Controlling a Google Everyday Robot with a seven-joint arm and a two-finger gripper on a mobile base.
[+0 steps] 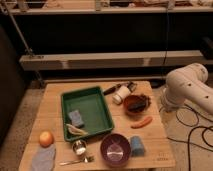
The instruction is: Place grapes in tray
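the grapes (143, 102) lie as a dark bunch at the small brown-red bowl (129, 106), over its right side, toward the right edge of the wooden surface (55, 97). whether they sit inside the bowl or across its rim i cannot tell. they are outside the green tray (95, 107), which stands just left of that bowl, around the middle of the surface. in the tray lie a blue sponge (76, 117) and, closer to its near wall, a pale banana-like piece (76, 130).

an orange-red sausage (141, 122) lies on the near side of the brown-red bowl, apart from it. a white cup (120, 94) lies on its side between the tray's far right corner and that bowl. a dark handled object (111, 90) lies just beside the cup.

along the near edge stand a round purple bowl (115, 149), a light blue cylinder (137, 146) just beside it on the right, and a small metal cup (79, 147) on its left. a fork (77, 161) lies in front of the metal cup. an orange (46, 138) and a grey-blue cloth (43, 157) sit by the near left corner.

the white arm (187, 90) stands off the right edge of the surface, its rounded links beside it rather than over it. the tool does not show anywhere in the view, so i cannot tell whether it is released or clenched.
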